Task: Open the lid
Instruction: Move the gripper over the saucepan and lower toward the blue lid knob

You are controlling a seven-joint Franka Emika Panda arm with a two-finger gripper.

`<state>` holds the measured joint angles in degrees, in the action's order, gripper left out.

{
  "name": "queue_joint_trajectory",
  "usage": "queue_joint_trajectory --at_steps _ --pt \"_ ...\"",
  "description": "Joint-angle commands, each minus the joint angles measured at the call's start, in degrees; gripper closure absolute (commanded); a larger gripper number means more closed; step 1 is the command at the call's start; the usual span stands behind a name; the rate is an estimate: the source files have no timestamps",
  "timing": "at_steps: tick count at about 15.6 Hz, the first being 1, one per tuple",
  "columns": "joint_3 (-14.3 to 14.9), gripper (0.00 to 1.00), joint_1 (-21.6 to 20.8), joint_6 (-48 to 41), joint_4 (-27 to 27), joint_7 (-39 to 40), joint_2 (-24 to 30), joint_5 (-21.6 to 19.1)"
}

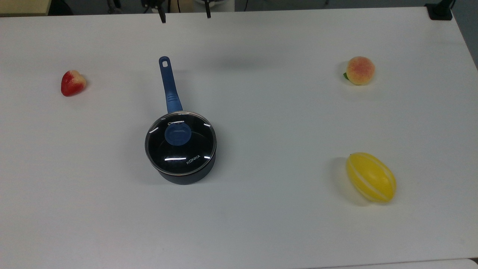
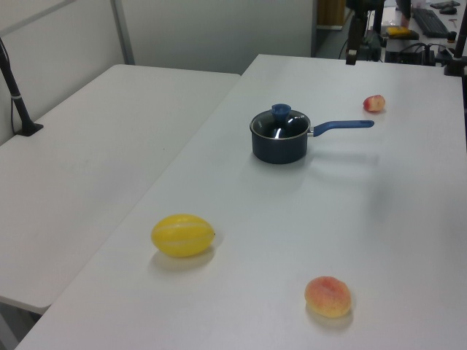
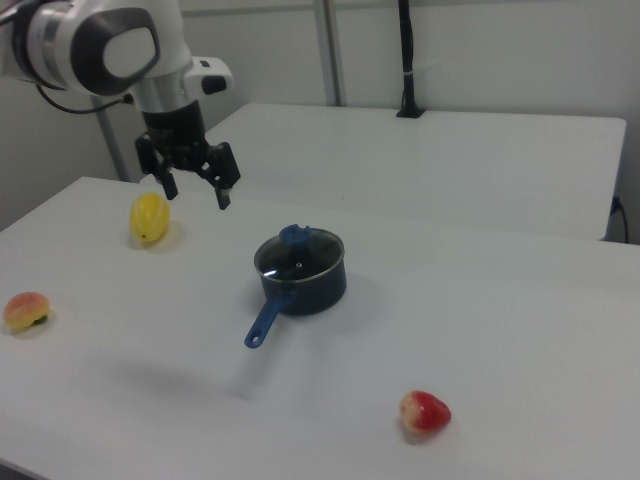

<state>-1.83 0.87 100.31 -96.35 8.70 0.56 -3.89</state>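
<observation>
The lid (image 1: 180, 144) is a clear glass disc with a metal rim, a blue knob (image 1: 177, 135) and white KONKA lettering. It lies flat and closed on a black saucepan (image 1: 186, 178) whose long blue handle (image 1: 168, 84) points toward the top view's upper edge. The lid (image 2: 281, 122) shows in the left view, and the lid (image 3: 298, 256) again in the right view. My gripper (image 3: 197, 190) hangs open and empty in the air, well above the table and to the right view's left of the pan. My gripper (image 1: 185, 16) pokes its two fingertips in at the top view's upper edge.
On the white table (image 1: 261, 112) lie a red strawberry (image 1: 73, 82) at the top view's left, a peach (image 1: 360, 70) at its upper right and a yellow melon (image 1: 371, 177) at its lower right. A second white table (image 2: 95, 146) adjoins, with a black post (image 2: 18, 95).
</observation>
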Motion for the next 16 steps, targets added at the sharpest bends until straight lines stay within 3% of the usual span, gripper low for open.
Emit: queue_joint_trajectory --at_steps 1,16 --pt "0.42 0.00 -0.96 6.89 2.31 -6.48 -4.16 0.20" --pt "0.51 0.00 -1.75 32.65 2.48 -10.96 -17.77 3.01"
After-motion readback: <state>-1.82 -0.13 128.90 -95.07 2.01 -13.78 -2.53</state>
